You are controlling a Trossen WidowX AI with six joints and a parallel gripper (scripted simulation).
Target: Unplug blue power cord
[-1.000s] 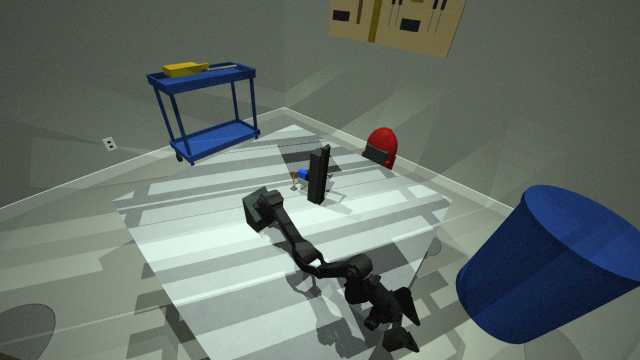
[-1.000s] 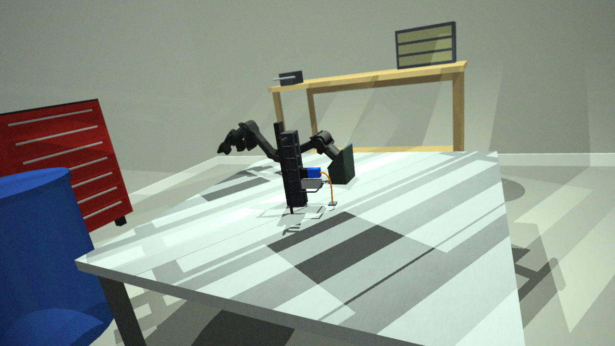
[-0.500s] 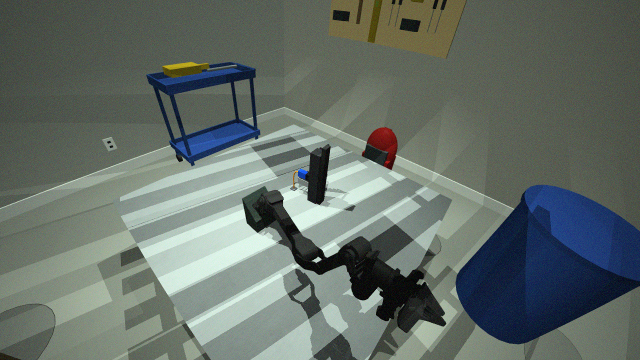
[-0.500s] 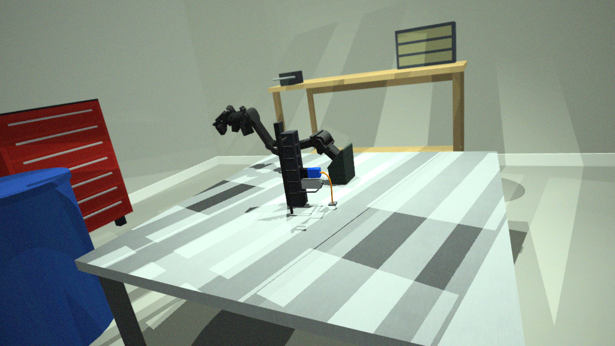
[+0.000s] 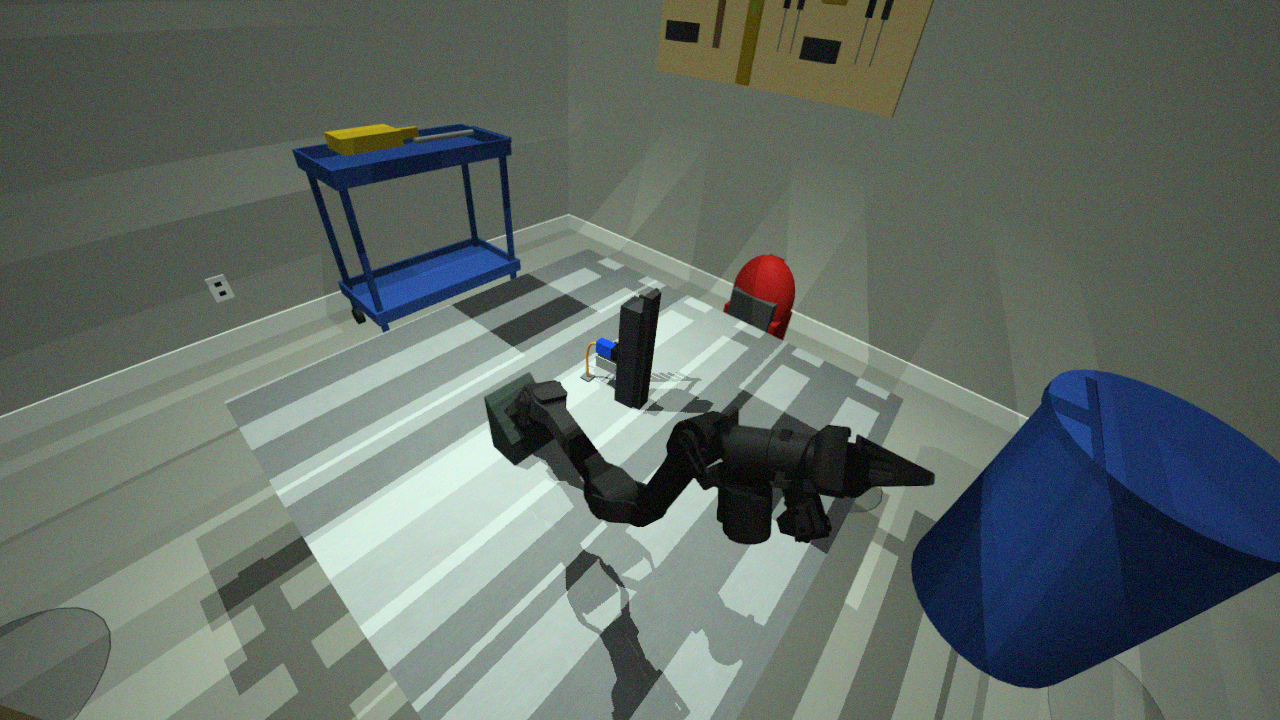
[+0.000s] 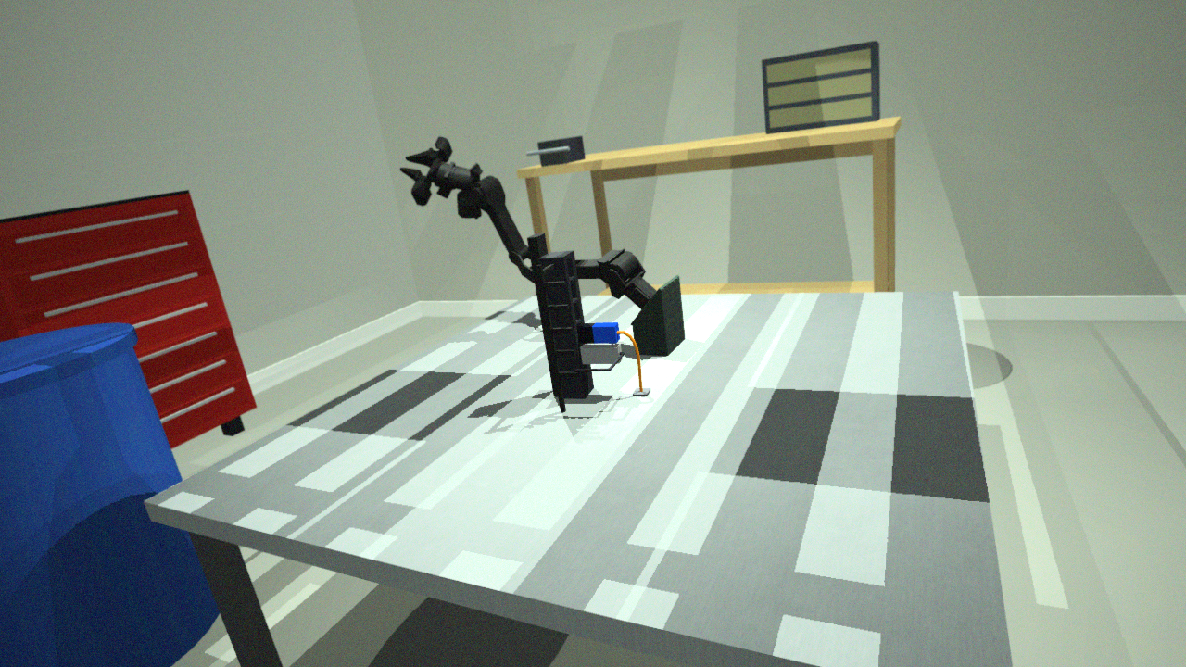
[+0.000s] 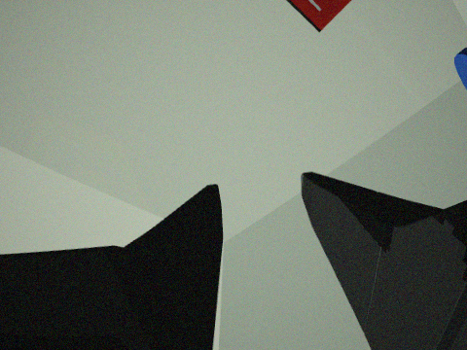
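Note:
The black power strip (image 5: 631, 358) (image 6: 563, 327) stands upright on the table. The blue plug (image 5: 605, 347) (image 6: 605, 333) sticks out from its side, with a black part between the blue body and the strip; the contacts are hidden. An orange cord (image 5: 588, 360) (image 6: 638, 361) curves from the plug down to a small plate on the table. My gripper (image 5: 927, 479) (image 6: 404, 163) (image 7: 260, 190) is partly open and empty, raised high and far from the plug, cord and strip. In the wrist view only wall and furniture show beyond the fingers.
A grey plug (image 6: 600, 354) sits just below the blue one. A dark green block (image 6: 661, 319) stands at the arm's base. Around the table (image 6: 414, 563) are a blue bin (image 5: 1029, 537) (image 6: 74, 431), a red drawer cabinet (image 6: 107, 265) and a blue cart (image 5: 429, 284).

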